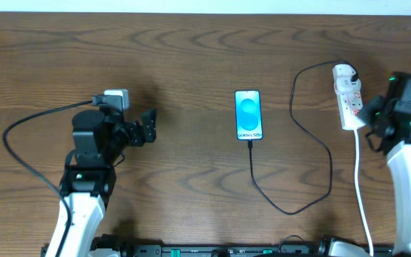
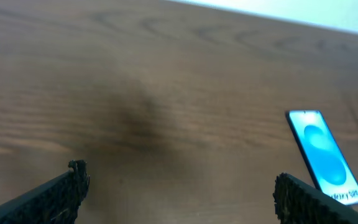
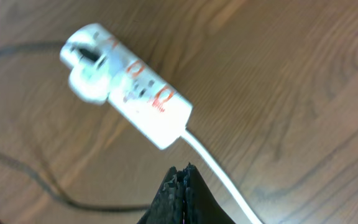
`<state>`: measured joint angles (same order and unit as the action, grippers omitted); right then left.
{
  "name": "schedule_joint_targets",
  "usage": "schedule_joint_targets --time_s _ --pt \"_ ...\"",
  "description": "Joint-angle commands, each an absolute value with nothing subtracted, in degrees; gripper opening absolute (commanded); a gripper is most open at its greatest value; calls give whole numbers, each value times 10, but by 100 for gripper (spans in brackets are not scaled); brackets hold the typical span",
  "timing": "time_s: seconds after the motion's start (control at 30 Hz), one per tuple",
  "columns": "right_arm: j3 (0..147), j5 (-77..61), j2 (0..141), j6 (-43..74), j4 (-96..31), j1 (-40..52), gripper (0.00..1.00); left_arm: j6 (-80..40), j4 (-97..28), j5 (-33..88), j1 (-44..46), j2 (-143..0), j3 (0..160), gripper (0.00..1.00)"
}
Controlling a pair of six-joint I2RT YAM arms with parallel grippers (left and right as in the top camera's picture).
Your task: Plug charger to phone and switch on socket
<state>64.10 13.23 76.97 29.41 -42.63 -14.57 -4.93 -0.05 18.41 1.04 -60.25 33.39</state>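
The phone (image 1: 248, 114) lies flat mid-table, blue screen lit; it also shows at the right of the left wrist view (image 2: 323, 155). The black charger cable (image 1: 318, 146) runs from the phone's near end, loops right and up to a white plug at the far end of the socket (image 1: 347, 96). The socket (image 3: 129, 84) is a white strip with red marks and a white cord (image 3: 213, 165). My right gripper (image 3: 182, 169) is shut with nothing between its fingers, hovering just beside the socket's near end. My left gripper (image 2: 178, 186) stands open over bare wood, left of the phone.
The socket's white cord (image 1: 361, 193) trails toward the table's front edge beside the right arm. A black cable (image 1: 27, 143) from the left arm loops over the table's left side. The table's far edge (image 1: 205, 13) meets a pale wall.
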Motion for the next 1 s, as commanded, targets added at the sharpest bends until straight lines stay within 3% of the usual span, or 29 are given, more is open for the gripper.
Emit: schedule_joint_targets --time_s 0.0,0.23,0.5,0.7,0.97 --pt "700 117 835 312 -442 -185 1 -55 17 248 13 -612 333 98" --pt "809 49 978 290 -476 -212 1 -74 21 250 13 -509 333 98" --pt "893 -2 1104 291 -474 -212 1 -69 -164 145 13 -306 333 98" --pt "922 -5 1157 291 -461 -212 1 -27 -235 138 13 -156 333 98" --pt "921 -74 1204 291 -404 -212 1 -26 -321 139 13 -86 334 98"
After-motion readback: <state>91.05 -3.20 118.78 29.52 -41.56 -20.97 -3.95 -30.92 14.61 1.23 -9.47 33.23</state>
